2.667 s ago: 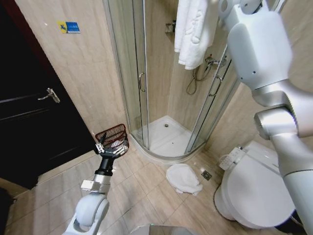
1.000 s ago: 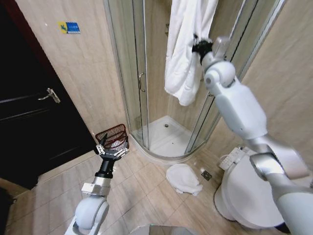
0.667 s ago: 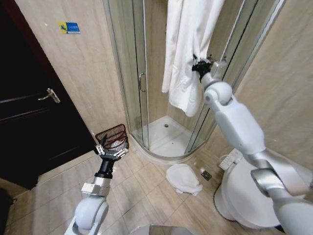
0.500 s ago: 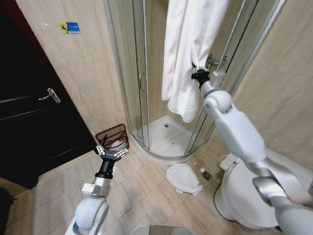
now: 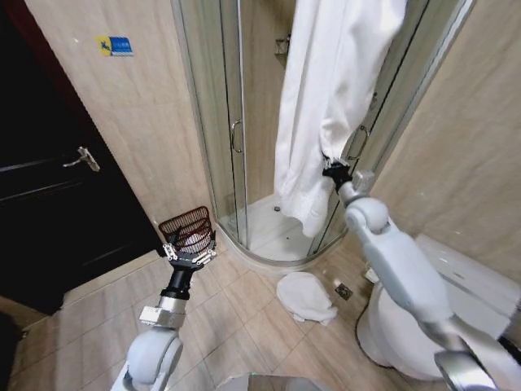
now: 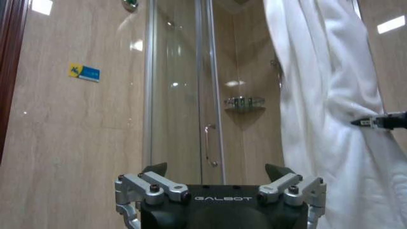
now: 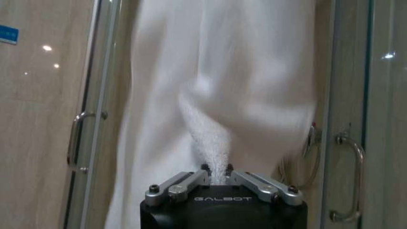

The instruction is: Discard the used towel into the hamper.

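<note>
The right arm reaches forward and up from the lower right, elbow low above the toilet [image 5: 423, 318], forearm rising toward the shower. Its right gripper [image 5: 330, 169] sits at the front of the shower enclosure [image 5: 236, 122], fingers pinched together on a fold of the white towel [image 5: 334, 90]. In the right wrist view the two fingers [image 7: 205, 168] meet on a narrow gathered ridge of cloth, with the rest of the towel spreading wide beyond. The towel hangs long and loose from above, its lower hem dropping below the gripper over the far part of the shower tray [image 5: 277, 228].

The left arm stretches straight forward and low on the left side, wrist level, ending in the left gripper [image 5: 189, 252] just near of the hamper [image 5: 186, 226]. Its fingers stand spread apart, holding nothing; the left wrist view shows both fingers [image 6: 152, 177] wide and empty.

The hamper stands on the tiled floor by the wall, between the dark door [image 5: 49, 204] and the shower's curved threshold. A second crumpled white towel [image 5: 305, 297] lies on the floor between the shower and the toilet.
</note>
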Motion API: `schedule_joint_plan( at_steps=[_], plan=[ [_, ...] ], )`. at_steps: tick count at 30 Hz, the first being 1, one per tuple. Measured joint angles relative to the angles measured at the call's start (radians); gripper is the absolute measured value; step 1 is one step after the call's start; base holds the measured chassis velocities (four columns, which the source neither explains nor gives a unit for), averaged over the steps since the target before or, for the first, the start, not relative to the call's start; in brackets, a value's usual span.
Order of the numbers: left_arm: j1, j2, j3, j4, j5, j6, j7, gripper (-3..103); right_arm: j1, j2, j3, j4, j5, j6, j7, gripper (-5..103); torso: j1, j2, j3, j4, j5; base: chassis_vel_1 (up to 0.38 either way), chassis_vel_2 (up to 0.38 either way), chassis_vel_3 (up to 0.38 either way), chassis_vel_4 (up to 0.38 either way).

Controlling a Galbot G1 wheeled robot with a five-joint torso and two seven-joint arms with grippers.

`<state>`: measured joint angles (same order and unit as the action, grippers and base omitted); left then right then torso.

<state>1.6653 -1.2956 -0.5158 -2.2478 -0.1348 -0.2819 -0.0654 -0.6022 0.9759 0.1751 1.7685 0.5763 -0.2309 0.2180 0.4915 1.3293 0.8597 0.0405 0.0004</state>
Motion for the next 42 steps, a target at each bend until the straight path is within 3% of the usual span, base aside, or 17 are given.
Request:
schedule_joint_plan(
  at_steps=[15,19,30,42],
  plan=[
    [0.033,-0.021,0.003,-0.03,0.029,-0.024,0.005,100,-0.38,0.001,0.173,0.224,-0.111,0.057,-0.053,2,0.0,0.0,0.0,-0.0003,0.0005,0.0,0.0,0.0,0.0],
    [0.043,-0.022,0.002,-0.045,0.033,-0.028,0.005,100,-0.413,0.01,0.194,0.262,-0.133,0.073,-0.049,2,0.0,0.0,0.0,0.0,-0.001,0.0,0.0,0.0,0.0],
    [0.061,-0.024,0.001,-0.063,0.048,-0.032,-0.012,100,-0.47,0.026,0.215,0.349,-0.144,0.073,-0.016,2,0.0,0.0,0.0,0.0003,-0.0004,0.0,0.0,0.0,0.0],
    [0.055,-0.014,0.007,-0.043,0.008,0.006,-0.024,100,-0.684,0.035,0.368,0.525,-0.155,0.064,-0.003,2,0.0,0.0,0.0,0.0,-0.0005,0.0,0.0,0.0,0.0]
  ],
)
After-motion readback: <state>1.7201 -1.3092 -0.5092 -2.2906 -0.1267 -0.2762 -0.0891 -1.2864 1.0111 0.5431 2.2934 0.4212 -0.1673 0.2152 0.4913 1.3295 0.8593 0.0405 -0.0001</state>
